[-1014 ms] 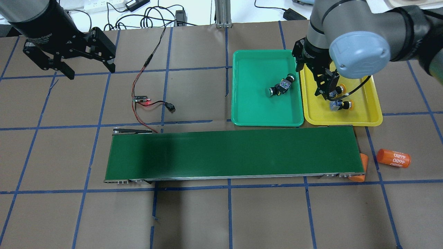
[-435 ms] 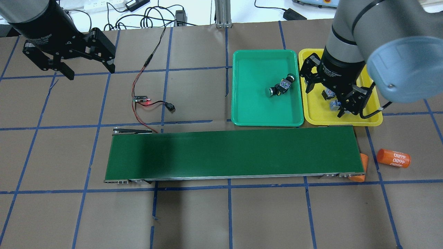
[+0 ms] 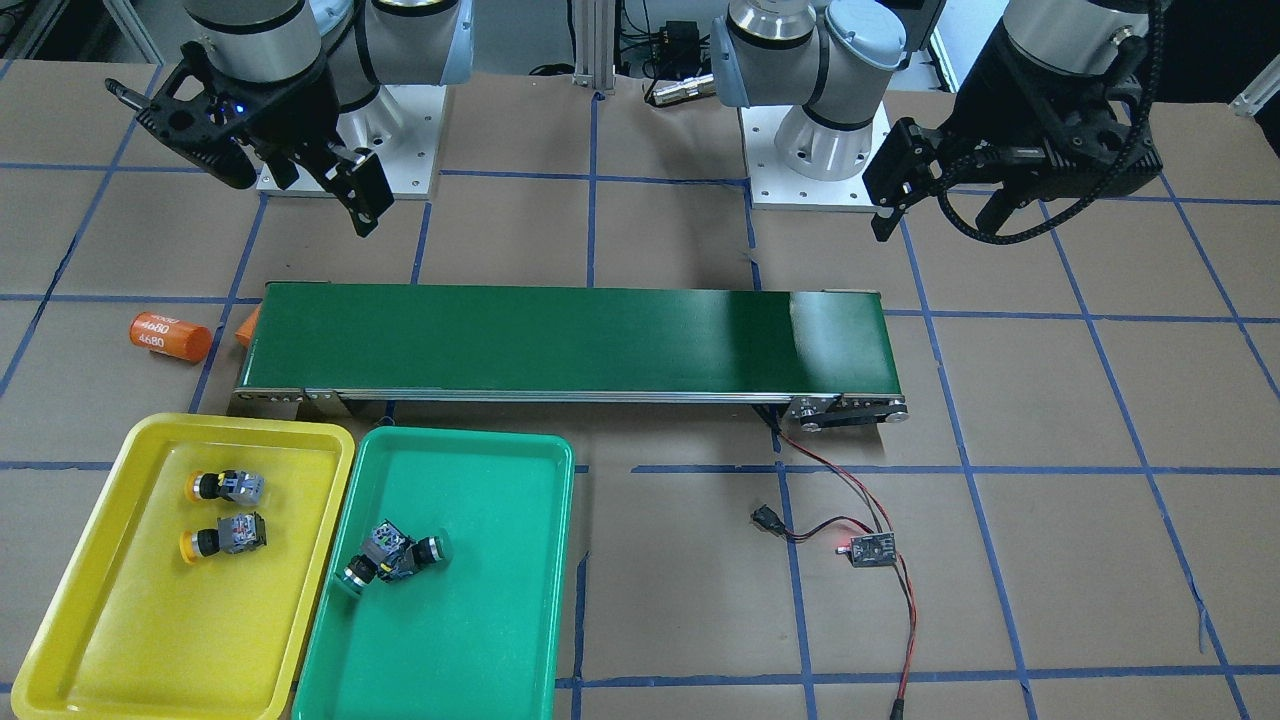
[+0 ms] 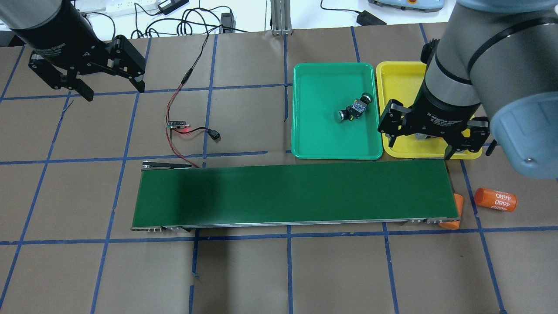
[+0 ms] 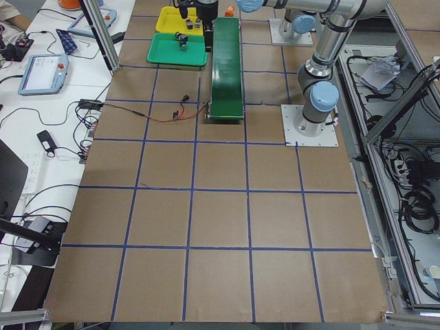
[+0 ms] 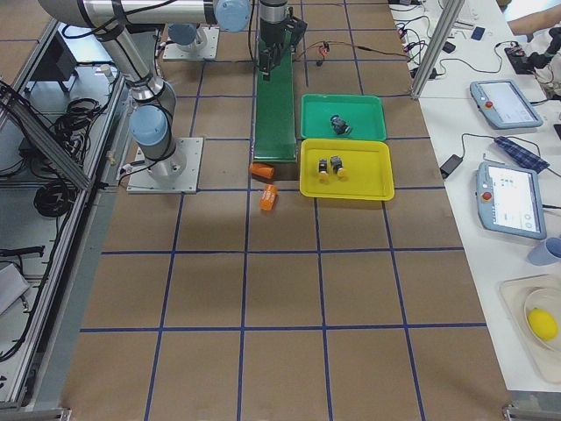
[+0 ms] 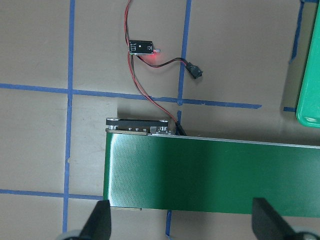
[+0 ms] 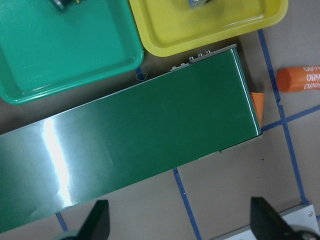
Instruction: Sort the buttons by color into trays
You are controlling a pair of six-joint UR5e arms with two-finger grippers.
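Since both yellow buttons lie in the yellow tray and both green buttons lie touching in the green tray, I judge the sort complete. Right tool hangs high over the conveyor belt, jaws spread, empty. Left tool is open and empty, well apart over the worktop. Next: park both arms, no further pick needed.

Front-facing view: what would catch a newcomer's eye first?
The two bright trays side by side near the camera: the yellow tray holds two yellow-capped buttons, the green tray two green-capped buttons lying close together. Behind them runs the long dark green conveyor belt, with an orange cylinder lying off its end.
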